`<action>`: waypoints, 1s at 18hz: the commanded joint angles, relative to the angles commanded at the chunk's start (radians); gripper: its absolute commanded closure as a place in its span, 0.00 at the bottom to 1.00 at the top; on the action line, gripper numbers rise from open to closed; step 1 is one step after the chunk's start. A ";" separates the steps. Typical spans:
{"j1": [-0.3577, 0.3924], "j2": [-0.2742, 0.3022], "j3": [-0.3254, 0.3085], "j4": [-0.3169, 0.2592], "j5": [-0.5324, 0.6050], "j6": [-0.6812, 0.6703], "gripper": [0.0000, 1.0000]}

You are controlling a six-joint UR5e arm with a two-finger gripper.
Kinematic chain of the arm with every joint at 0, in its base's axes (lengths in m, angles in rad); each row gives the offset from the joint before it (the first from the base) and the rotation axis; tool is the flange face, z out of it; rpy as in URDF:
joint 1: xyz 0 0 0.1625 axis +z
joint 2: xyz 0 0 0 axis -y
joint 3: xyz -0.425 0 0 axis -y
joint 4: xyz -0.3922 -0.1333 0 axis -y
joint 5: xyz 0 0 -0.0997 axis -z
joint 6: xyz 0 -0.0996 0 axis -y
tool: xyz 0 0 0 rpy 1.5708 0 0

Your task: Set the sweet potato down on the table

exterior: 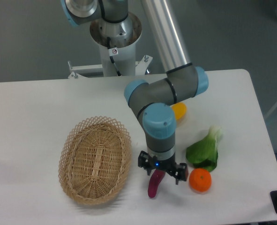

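Partly hidden, the sweet potato [154, 184] lies on the table [30, 108] below the open gripper.

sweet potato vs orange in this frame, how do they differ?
Colour: the sweet potato is magenta-purple, the orange bright orange. Shape: the sweet potato is slim and elongated, the orange round. State: the sweet potato lies on the table below the open pincer; the orange sits free, untouched. Both are near the table's front edge, right of the wicker basket.
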 joint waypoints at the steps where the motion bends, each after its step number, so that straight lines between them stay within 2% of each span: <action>1: 0.020 0.018 0.012 -0.040 0.000 0.046 0.00; 3: 0.070 0.060 0.026 -0.111 -0.005 0.126 0.00; 6: 0.129 0.107 0.029 -0.183 -0.011 0.229 0.00; 10: 0.216 0.180 0.029 -0.322 -0.044 0.408 0.00; 12: 0.239 0.183 0.029 -0.350 -0.061 0.441 0.00; 18: 0.252 0.195 0.029 -0.356 -0.087 0.481 0.00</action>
